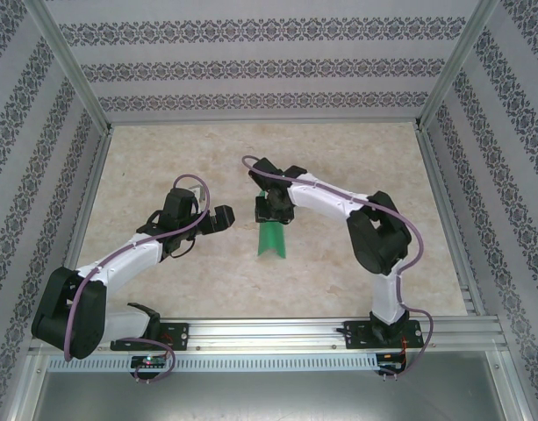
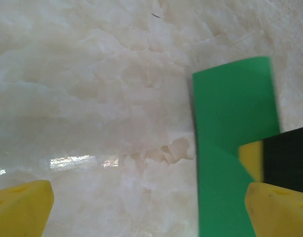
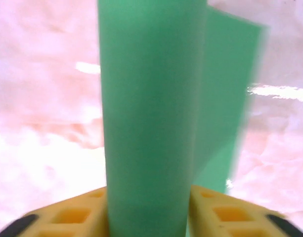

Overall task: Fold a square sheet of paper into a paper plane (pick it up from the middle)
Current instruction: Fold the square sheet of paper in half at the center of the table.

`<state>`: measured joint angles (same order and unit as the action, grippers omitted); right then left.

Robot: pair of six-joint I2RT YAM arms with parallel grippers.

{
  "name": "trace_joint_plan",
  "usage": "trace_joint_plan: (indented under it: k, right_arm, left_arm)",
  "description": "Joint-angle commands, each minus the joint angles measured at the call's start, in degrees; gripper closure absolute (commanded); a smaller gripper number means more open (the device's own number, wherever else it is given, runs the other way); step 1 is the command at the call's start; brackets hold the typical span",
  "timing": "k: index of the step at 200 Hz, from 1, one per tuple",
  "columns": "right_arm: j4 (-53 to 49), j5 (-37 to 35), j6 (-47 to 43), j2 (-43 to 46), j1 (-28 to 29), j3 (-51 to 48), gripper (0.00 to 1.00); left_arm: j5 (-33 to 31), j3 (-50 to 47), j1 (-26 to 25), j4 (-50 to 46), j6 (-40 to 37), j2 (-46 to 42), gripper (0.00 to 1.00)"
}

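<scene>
Right gripper [image 1: 273, 213]: the fingers are closing on the green paper sheet [image 1: 271, 243]. In the right wrist view the two yellow fingers [image 3: 72, 217] stand on either side of the sheet, which passes between them and runs straight ahead of the gripper as a narrow, upright band. A second layer of the same sheet lies behind the first, offset toward the gripper's right side, its far edge blurred.

In the top external view the sheet extends from the right gripper's fingertips toward the arm bases and widens slightly at its free end. Whether the free end touches the marble tabletop [image 1: 356, 158] cannot be told.

Left gripper [image 1: 223, 217]: the fingers are spread wide and grip no object. In the left wrist view the yellow fingertips [image 2: 22, 207] sit at opposite lower corners, with bare tabletop between them. The sheet lies ahead of the right-hand fingertip, just beside it. A black body with a yellow pad [image 2: 251, 155] overlaps the sheet there.

The two grippers face each other, near but apart; the sheet sits on the right gripper's side of the gap.
</scene>
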<state>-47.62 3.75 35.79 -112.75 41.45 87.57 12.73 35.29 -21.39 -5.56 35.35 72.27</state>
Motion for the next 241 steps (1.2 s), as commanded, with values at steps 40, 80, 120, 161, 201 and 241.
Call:
trace_joint_plan:
  k: [40, 80, 120, 161, 201, 241]
  right_arm:
    - [23.13, 18.48, 10.96, 8.93, -3.03, -9.26, 0.62]
    - [33.95, 21.46, 16.74, 6.29, -5.29, -18.88, 0.58]
    - [35.10, 19.17, 16.57, 5.95, -6.56, -24.07, 0.49]
    - [26.93, 14.46, 11.79, 9.65, -7.44, -24.04, 0.27]
    - [20.07, 10.99, 7.98, 10.35, -8.19, -23.51, 0.26]
    - [15.28, 10.18, 4.36, 9.04, -8.14, -21.96, 0.24]
  left_arm:
    - [-3.06, 1.42, 0.59, -3.32, -0.48, -5.78, 0.00]
    - [0.01, 1.56, 0.56, -1.72, -0.96, -6.26, 0.00]
    - [4.46, 3.05, -0.31, -0.90, -2.17, -4.17, 0.00]
    - [4.98, 5.44, -2.61, -2.24, -3.53, -0.75, 0.00]
    - [5.20, 7.85, -4.17, -2.84, -3.75, 2.97, 0.03]
    - [5.05, 10.32, -5.89, -3.91, -3.88, 6.70, 0.11]
